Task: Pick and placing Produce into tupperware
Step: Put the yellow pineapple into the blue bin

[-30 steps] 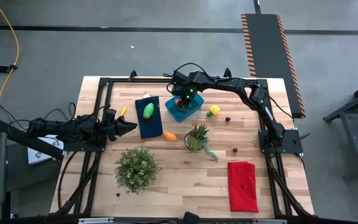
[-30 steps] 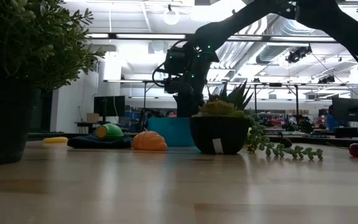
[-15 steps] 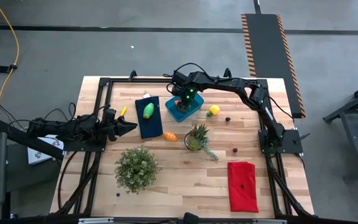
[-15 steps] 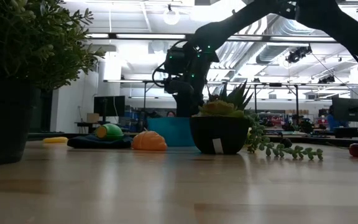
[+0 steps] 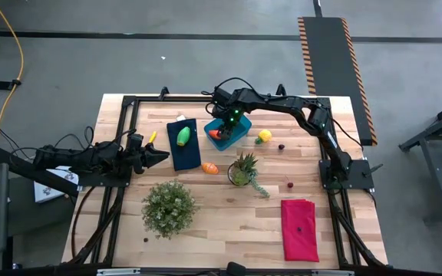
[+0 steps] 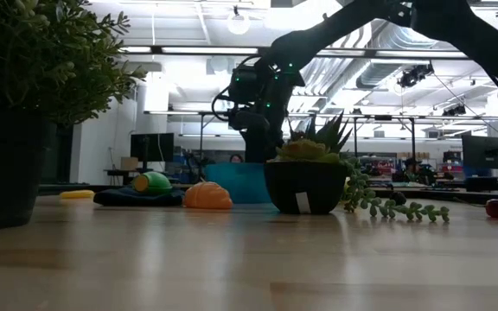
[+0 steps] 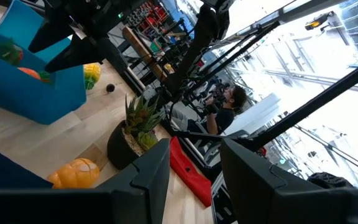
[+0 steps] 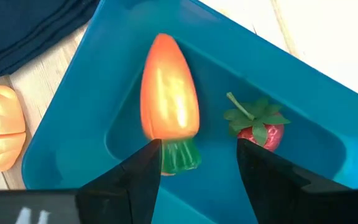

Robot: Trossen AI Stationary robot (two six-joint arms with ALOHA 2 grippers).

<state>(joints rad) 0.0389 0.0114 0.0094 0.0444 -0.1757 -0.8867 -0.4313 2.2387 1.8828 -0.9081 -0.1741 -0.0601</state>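
Note:
The bright blue tub (image 5: 242, 135) stands at the table's far middle. An orange carrot with a green top (image 8: 168, 102) and a small red strawberry (image 8: 259, 128) lie on its floor. My right gripper (image 8: 197, 168) hovers just above the tub, open, its fingers on either side of the carrot's green top. A green oval (image 5: 183, 136) rests on the dark blue cloth (image 5: 184, 153). An orange oval (image 5: 210, 168) and a yellow lemon (image 5: 264, 136) lie on the wood. My left gripper (image 5: 162, 156) waits, open, at the table's left.
A spiky plant in a small pot (image 5: 242, 169) stands just near of the tub, and a bushy potted plant (image 5: 169, 205) stands near-left. A red cloth (image 5: 299, 228) lies near-right. Two small dark berries (image 5: 281, 146) (image 5: 289, 184) and a small yellow piece (image 5: 153, 137) lie on the wood.
The carrot now shows lying on the tub's floor in the high view, at the tub's left part, where no orange showed a second ago. My right gripper has stayed over the tub.

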